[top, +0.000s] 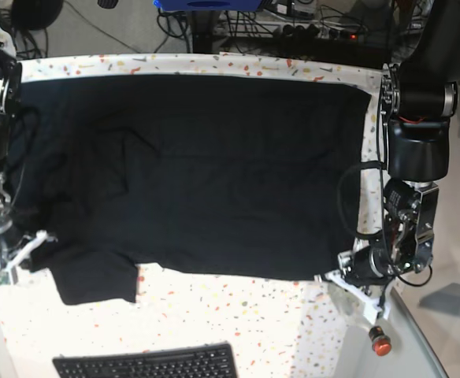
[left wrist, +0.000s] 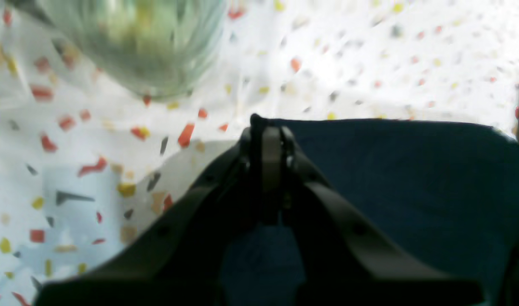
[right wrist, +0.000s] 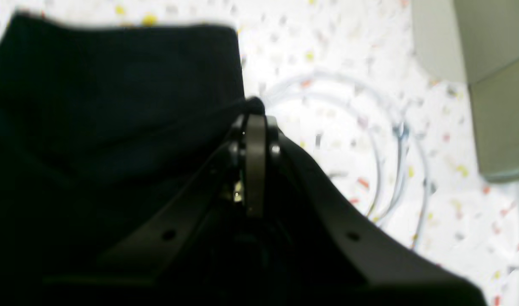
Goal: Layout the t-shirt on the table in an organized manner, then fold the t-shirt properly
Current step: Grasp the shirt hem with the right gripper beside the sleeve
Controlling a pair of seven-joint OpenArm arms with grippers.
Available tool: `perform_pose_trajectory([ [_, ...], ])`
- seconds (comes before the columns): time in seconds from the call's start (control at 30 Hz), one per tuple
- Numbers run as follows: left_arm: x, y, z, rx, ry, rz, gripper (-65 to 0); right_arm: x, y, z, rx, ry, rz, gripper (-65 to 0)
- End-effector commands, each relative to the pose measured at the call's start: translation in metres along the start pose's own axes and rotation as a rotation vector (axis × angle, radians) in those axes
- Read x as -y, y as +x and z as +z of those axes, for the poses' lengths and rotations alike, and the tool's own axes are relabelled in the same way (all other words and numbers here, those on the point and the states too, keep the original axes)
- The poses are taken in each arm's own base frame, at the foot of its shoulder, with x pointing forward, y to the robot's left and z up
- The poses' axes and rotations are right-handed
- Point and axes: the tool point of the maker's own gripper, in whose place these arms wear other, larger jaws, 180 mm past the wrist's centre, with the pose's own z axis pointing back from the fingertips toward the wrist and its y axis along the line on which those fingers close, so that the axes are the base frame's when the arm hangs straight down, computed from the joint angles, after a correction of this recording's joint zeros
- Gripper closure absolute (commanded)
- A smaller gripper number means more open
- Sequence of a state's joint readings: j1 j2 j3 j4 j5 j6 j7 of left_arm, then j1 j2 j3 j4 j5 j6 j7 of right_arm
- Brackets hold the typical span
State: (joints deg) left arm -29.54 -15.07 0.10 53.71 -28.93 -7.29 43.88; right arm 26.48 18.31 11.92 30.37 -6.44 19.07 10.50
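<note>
The black t-shirt [top: 198, 173] lies spread wide over the speckled table [top: 238, 315], with a sleeve hanging toward the front left. My left gripper [left wrist: 268, 127] is shut, with a corner of the shirt's edge [left wrist: 412, 191] pinched between its fingertips. In the base view it sits at the shirt's front right corner [top: 340, 276]. My right gripper [right wrist: 253, 112] is shut on a fold of the shirt [right wrist: 94, 106]. In the base view it is at the shirt's left edge [top: 21, 248], near the sleeve.
A black keyboard [top: 147, 364] lies at the table's front edge. A red button [top: 380, 345] sits at the front right. A clear round glass object [left wrist: 136, 46] is beyond the left gripper. A clear ring [right wrist: 382, 148] and a grey box [right wrist: 489, 85] are beside the right gripper.
</note>
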Motion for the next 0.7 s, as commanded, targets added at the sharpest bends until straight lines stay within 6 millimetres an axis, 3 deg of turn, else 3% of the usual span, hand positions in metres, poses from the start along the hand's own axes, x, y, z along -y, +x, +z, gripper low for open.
perform_pose_trajectory([
  [0.0,0.002,0.019,0.007,0.046,-0.006,-0.013,0.0,0.017,0.03,-0.001,0.085,-0.028,0.0,0.0],
  [0.3,-0.005,-0.032,0.004,-0.029,0.002,-0.009,0.0,0.02,-0.007,0.005,0.023,-0.029,-0.011,0.0],
  [0.43,-0.008,-0.043,0.004,-0.048,0.006,-0.007,0.0,0.023,-0.006,0.009,0.038,-0.035,0.0,0.0],
  [0.53,-0.012,-0.047,0.01,-0.041,0.012,-0.026,0.0,0.038,0.0,0.019,0.075,-0.077,-0.014,0.0],
  [0.67,-0.002,-0.053,0.021,-0.023,-0.006,-0.064,0.0,0.05,-0.007,0.03,-0.009,-0.112,-0.008,0.0],
])
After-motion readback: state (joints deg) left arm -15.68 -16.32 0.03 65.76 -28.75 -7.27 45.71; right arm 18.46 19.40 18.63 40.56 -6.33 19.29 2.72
